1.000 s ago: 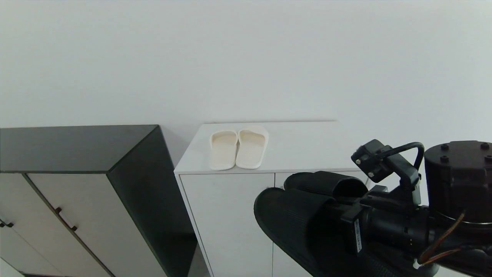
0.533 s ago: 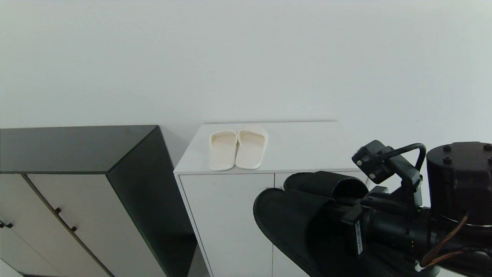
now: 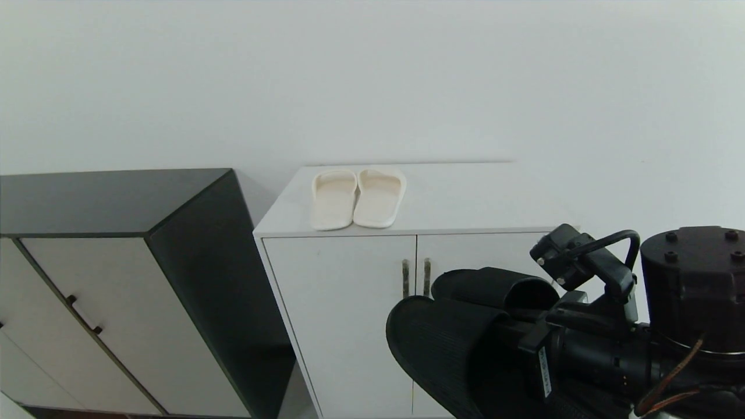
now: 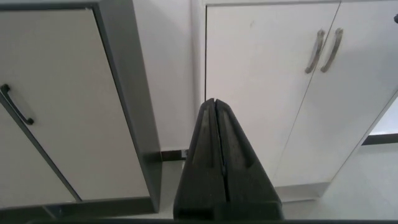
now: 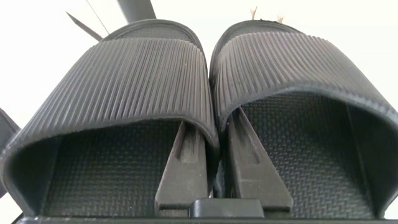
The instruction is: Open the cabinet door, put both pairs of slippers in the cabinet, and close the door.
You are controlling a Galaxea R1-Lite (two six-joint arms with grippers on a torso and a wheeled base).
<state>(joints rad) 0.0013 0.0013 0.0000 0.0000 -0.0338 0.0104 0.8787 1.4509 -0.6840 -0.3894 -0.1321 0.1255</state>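
While my right gripper (image 5: 211,127) pinches the black ribbed rubber slippers (image 3: 460,331) before the white two-door cabinet (image 3: 337,314), cream foam slippers (image 3: 356,198) sit atop it. Doors closed. My left gripper (image 4: 216,109), fingers pressed together, faces its front. Next, likely: hook a metal bar handle (image 3: 404,278).

**Black arm wearing its wiring on the outside**

The robot's right arm (image 3: 605,349) is showing matte black throughout, its links rounded and tubular. A broad cylindrical joint housing (image 3: 692,285) is carrying small dark screws (image 3: 670,237) around its flat top. A boxy black wrist camera (image 3: 563,247) is sitting on a bracket, with a black cable (image 3: 614,235) arching over it. Orange and brown wires (image 3: 669,372) are trailing beside the housing, and a narrow white label (image 3: 544,364) is marking the forearm. The left gripper (image 4: 215,106) is presenting two black wedge-shaped fingers meeting along a thin seam. The right gripper (image 5: 214,149) is showing two flat, grooved black fingers (image 5: 181,174).
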